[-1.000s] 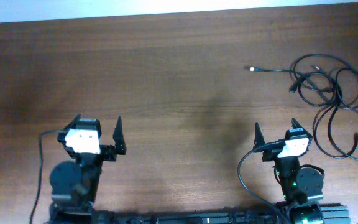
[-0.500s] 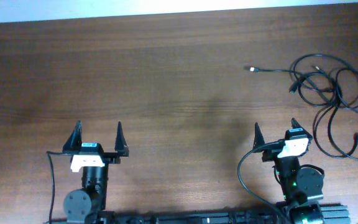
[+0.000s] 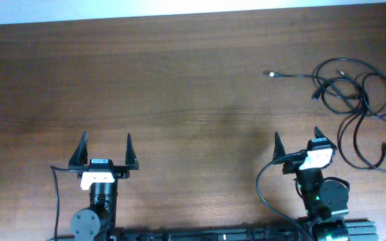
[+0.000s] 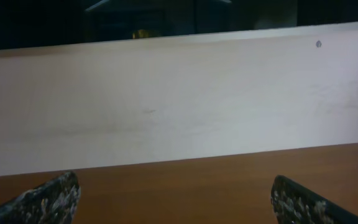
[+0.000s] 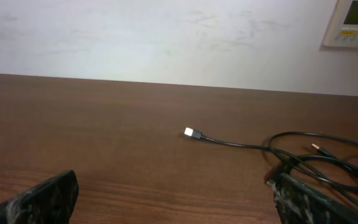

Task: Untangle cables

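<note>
Okay, cables (image 3: 362, 100) sit upper right of the overhead frame as loose overlapping loops, with nothing touching them. Low right, the right gripper (image 3: 297, 137) has its jaws spread wide and empty; the tangle lies up and to the right of it, near. Low left, the left gripper (image 3: 106, 137) is also spread and empty, well apart from the pile, so the right arm is nearer. One strand runs out leftward, long axis roughly horizontal, ending in a silver-tipped plug (image 3: 271, 73) pointing left. My read: that free end is the easiest first grab.
</note>
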